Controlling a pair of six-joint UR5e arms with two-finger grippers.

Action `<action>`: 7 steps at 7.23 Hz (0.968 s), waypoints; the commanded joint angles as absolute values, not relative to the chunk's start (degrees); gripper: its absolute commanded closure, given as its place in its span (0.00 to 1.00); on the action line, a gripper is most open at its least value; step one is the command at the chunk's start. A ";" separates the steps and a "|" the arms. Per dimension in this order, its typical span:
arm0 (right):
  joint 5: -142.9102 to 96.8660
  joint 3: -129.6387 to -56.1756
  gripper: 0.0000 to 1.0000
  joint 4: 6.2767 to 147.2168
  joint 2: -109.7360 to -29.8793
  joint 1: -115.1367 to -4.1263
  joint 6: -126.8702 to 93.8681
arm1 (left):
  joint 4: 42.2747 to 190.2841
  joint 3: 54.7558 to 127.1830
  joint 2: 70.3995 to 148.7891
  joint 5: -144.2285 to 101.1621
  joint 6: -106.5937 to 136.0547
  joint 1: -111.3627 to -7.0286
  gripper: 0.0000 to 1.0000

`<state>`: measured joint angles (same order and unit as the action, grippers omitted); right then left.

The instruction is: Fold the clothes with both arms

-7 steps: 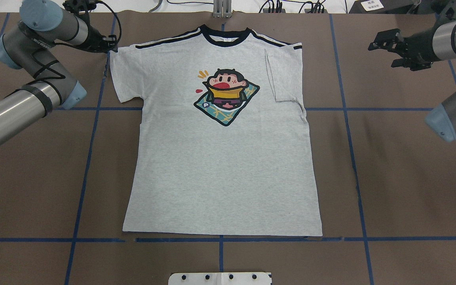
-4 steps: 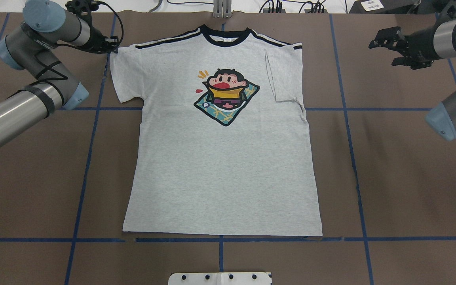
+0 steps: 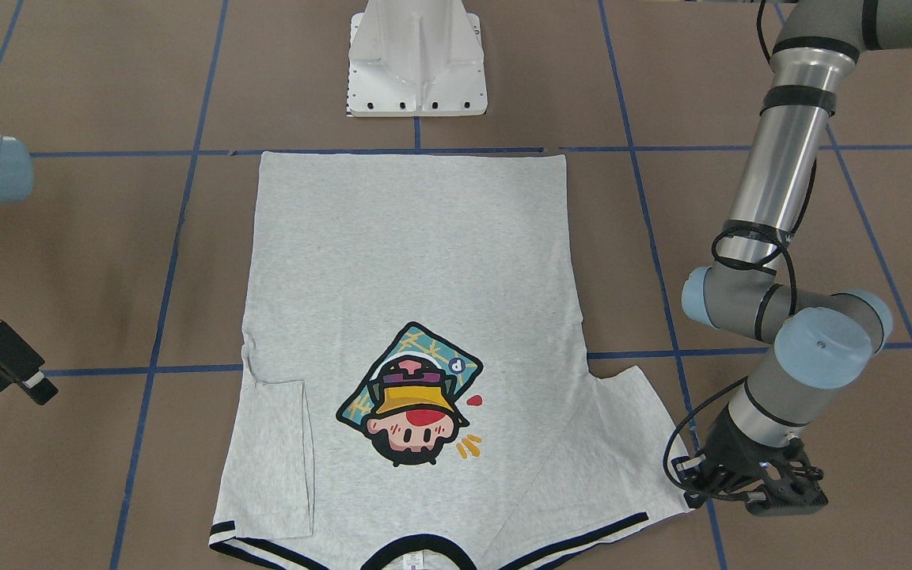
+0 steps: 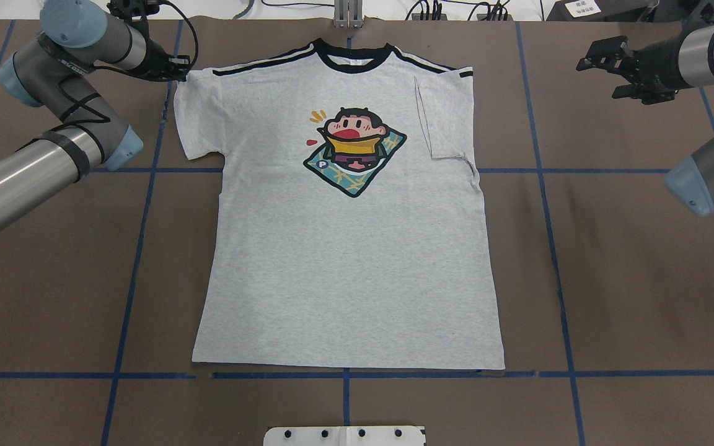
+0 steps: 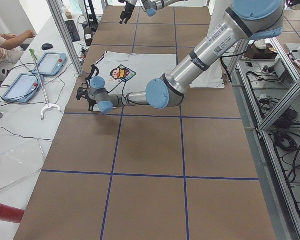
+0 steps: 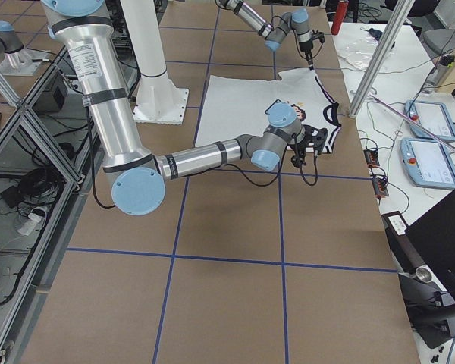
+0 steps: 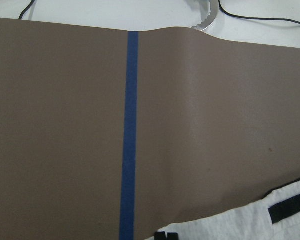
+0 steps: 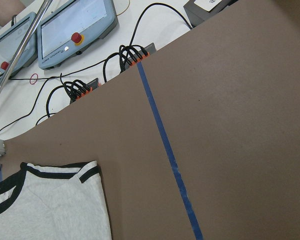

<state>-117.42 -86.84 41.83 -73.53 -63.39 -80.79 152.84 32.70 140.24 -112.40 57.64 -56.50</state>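
Left fingers (image 4: 175,67) edged closer, heather-grey T-shirt (image 4: 344,266) flat (boxy)

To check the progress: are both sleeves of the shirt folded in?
No, one sleeve lies folded onto the shirt, the other sleeve is spread out.

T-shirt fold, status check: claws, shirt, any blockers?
Left claw low at the spread sleeve's shoulder corner, shut. Right claw open, off the cloth. T-shirt flat, print up, other sleeve folded in. No blockers visible.
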 commanded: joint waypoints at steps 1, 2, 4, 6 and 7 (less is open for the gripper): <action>-117.42 -86.84 0.00 41.84 -73.65 -63.54 -80.86 | 152.67 35.40 140.98 -112.76 57.83 -57.13 1.00; -117.42 -86.84 0.00 41.84 -73.65 -63.54 -80.86 | 152.14 37.94 141.93 -112.68 58.53 -56.95 1.00; -117.51 -86.75 0.00 41.84 -73.57 -63.54 -80.86 | 143.75 45.22 143.60 -111.98 63.68 -52.94 1.00; -117.60 -86.66 0.00 42.01 -73.65 -64.33 -80.77 | 143.70 44.22 144.93 -102.35 64.34 -49.14 1.00; -117.68 -86.66 0.00 42.01 -73.65 -64.51 -80.77 | 144.92 42.21 145.19 -100.39 64.34 -48.96 1.00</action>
<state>-117.59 -86.69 41.97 -73.62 -64.17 -80.80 144.18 43.79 144.78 -103.77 64.14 -49.87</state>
